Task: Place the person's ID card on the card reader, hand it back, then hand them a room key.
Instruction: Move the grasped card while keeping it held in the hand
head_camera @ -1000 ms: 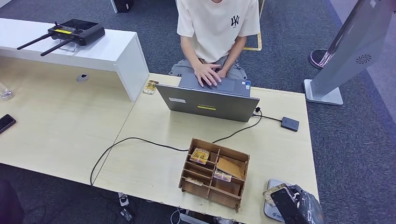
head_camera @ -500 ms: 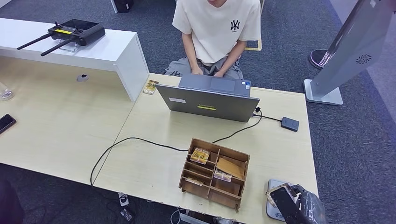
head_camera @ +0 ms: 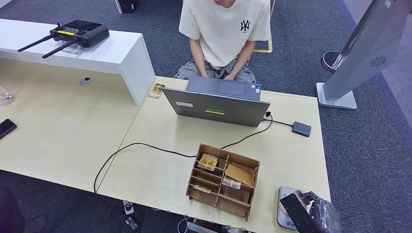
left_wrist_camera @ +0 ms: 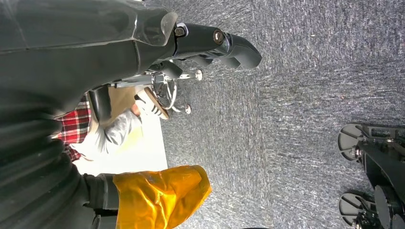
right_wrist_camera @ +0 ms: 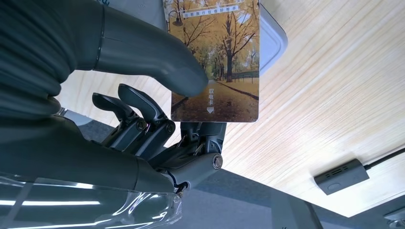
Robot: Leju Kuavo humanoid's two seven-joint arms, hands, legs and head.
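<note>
A: Card status?
B: One autumn-tree printed card [right_wrist_camera: 215, 57], pinched by right hand [right_wrist_camera: 157, 95] over the grey rounded card reader [right_wrist_camera: 272, 40], which is mostly hidden.
A: Left hand?
B: Left hand [left_wrist_camera: 210, 45] fingers curled, nothing in them.
A: Table?
B: One wooden compartment box [head_camera: 223, 179], one grey laptop [head_camera: 216, 104].

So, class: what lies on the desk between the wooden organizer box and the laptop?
In the head view, a black cable crosses the bare tabletop between the wooden organizer box and the laptop; nothing else lies there.
</note>
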